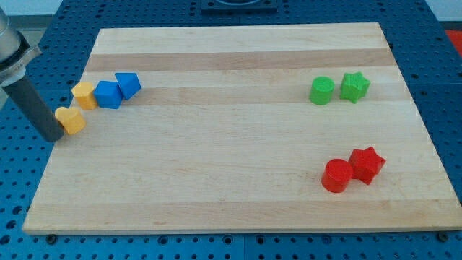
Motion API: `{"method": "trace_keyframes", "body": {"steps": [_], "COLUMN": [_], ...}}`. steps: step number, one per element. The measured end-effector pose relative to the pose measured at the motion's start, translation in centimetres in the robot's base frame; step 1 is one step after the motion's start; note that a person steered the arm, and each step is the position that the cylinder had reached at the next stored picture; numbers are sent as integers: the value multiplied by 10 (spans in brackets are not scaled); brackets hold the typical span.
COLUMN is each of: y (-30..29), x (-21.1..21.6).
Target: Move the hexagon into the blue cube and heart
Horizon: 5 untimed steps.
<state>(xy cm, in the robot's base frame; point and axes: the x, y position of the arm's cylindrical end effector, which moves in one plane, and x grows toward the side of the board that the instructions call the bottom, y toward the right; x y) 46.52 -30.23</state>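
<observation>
A yellow hexagon-like block [84, 94] sits near the board's left edge, touching the left side of the blue cube [108, 94]. A second blue block [128, 84], its shape unclear, touches the cube's upper right. A yellow block that looks like a heart [71, 120] lies just below and left of the hexagon, at the board's left edge. My tip [54, 137] is at the board's left edge, right against the left side of the yellow heart. The dark rod slants up to the view's top left.
A green cylinder [322, 90] and green star [354, 86] stand together at the upper right. A red cylinder [336, 175] and red star [367, 164] stand together at the lower right. The wooden board [231, 159] lies on a blue surface.
</observation>
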Motion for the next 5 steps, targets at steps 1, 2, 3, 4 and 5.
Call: {"method": "trace_keyframes", "body": {"steps": [1,2,3,4,5], "y": [33,29,-3,-3,-2], "x": [-30,-28,-16,-16,-91]}}
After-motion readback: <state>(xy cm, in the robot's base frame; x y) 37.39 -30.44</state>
